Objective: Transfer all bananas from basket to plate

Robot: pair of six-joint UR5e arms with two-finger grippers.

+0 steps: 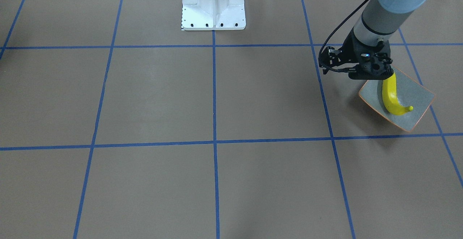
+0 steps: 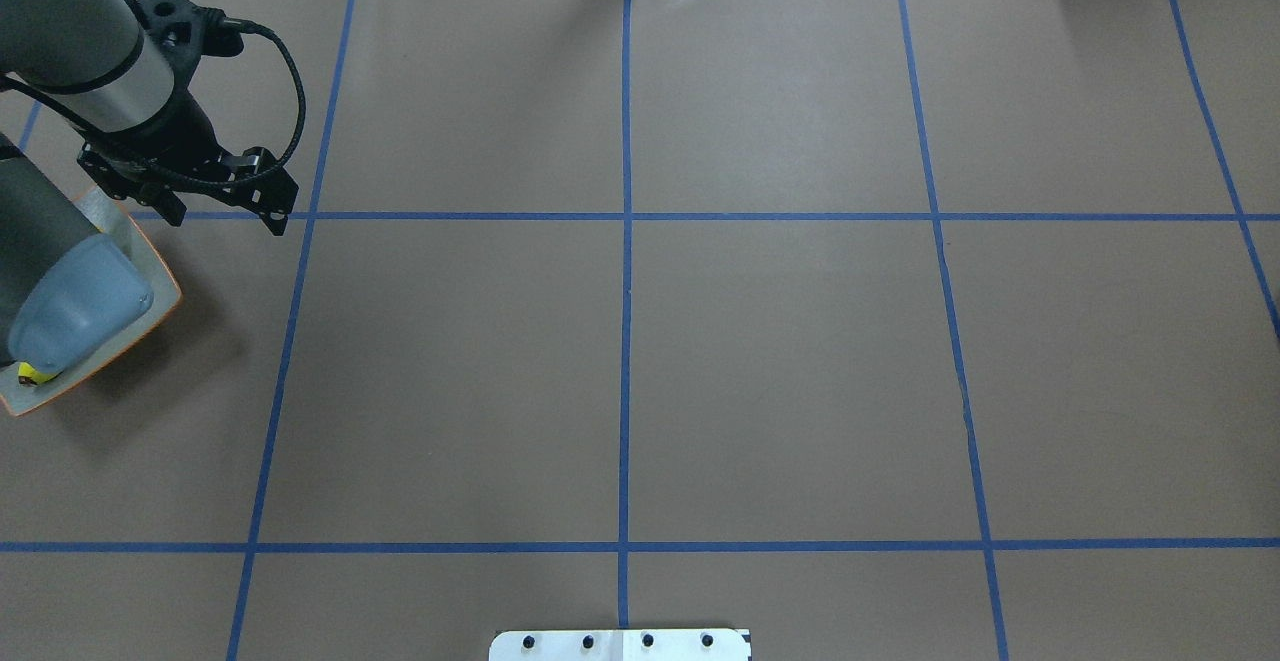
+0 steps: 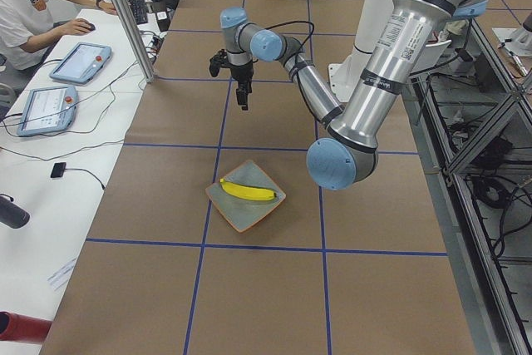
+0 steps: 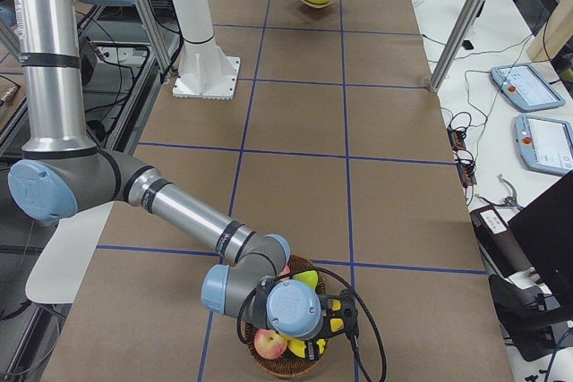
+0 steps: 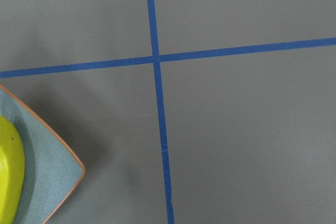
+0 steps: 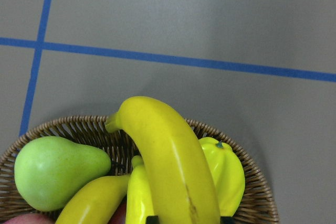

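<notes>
The right jaws clench a banana (image 6: 168,166) in the basket (image 6: 257,203), beside a pear (image 6: 52,171). The left jaws hang empty above the desk (image 1: 271,98) near the plate (image 1: 416,94); released or not, I cannot tell. Another banana (image 1: 390,98) lies on that plate.

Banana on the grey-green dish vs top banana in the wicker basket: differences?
Company: the yellow banana on the plate lies alone on the square grey-green plate; the top yellow banana in the basket is piled with a green pear and other yellow fruit in the wicker basket. Support: the plate banana rests on the dish's face; the basket one lies over other fruit, stem end at the rim. Shared: bright yellow, glossy, curved.
</notes>
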